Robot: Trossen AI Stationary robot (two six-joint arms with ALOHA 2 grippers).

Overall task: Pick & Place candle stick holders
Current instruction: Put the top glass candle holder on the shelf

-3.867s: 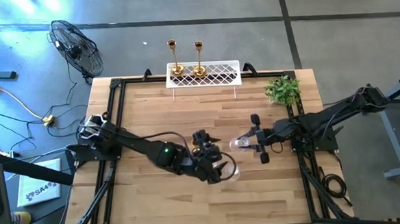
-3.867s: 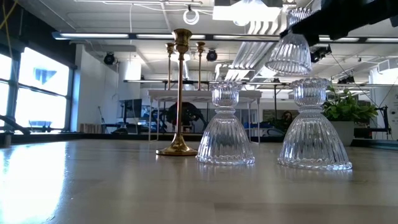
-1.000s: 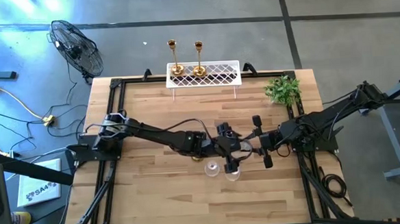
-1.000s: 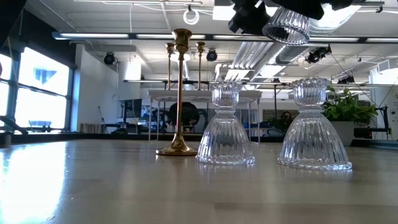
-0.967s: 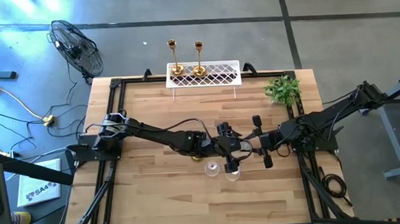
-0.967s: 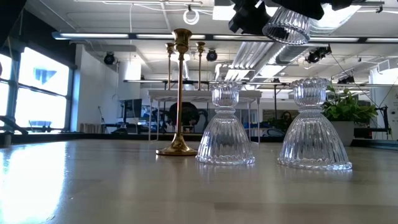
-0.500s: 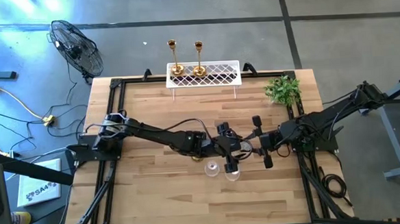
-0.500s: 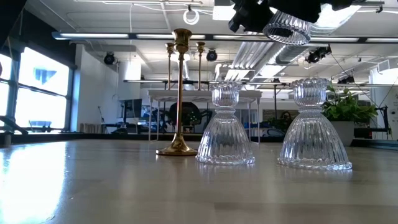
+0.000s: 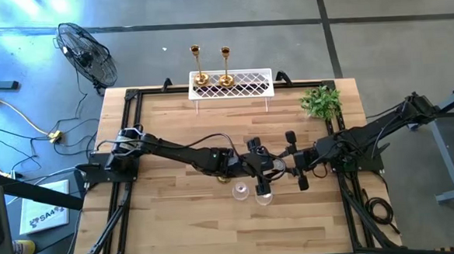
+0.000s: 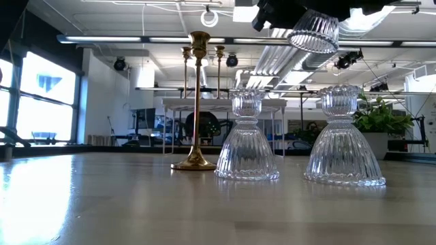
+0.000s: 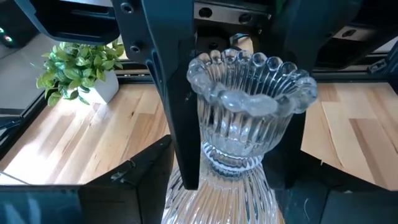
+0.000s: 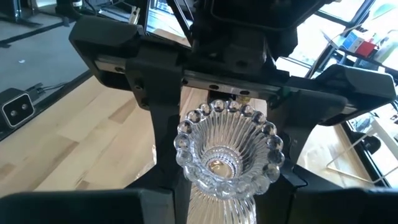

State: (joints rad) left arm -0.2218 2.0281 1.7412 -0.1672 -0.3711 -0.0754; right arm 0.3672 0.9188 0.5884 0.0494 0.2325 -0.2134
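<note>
A clear glass candle stick holder (image 10: 313,30) hangs upright in the air over the table's middle, between my two grippers; it also shows in the high view (image 9: 277,165). My left gripper (image 9: 264,168) comes at it from the left and my right gripper (image 9: 291,166) from the right, the right one shut on it and the left one still closing around it. Two more glass holders (image 10: 246,136) (image 10: 344,136) and one gold holder (image 10: 197,102) stand on their bases on the table below. Two gold holders (image 9: 198,66) (image 9: 225,65) stand on the white rack (image 9: 248,85). My left gripper has its two fingers on either side of the holder's ribbed lower body (image 11: 186,202), just under the neck. It comes from the table's left, slanting down. The holder stands upright, cup (image 11: 249,93) up, clear of the table. My right gripper pinches the holder's narrow neck (image 12: 205,202) under the beaded cup (image 12: 227,155) between its two fingers (image 11: 177,124). It comes from the table's right, slanting down. The holder is upright and lifted clear.
A small green plant (image 9: 321,101) stands at the table's far right. The two standing glass holders (image 9: 240,191) (image 9: 262,193) are just near of the grippers. A black frame runs along the table's edges (image 9: 127,148).
Both grippers have stayed in the air over the table's middle. The held glass holder has tipped a little, from nearly upright to slightly more slanted. Some seconds earlier my left gripper was higher, and has since come down to the held one.
</note>
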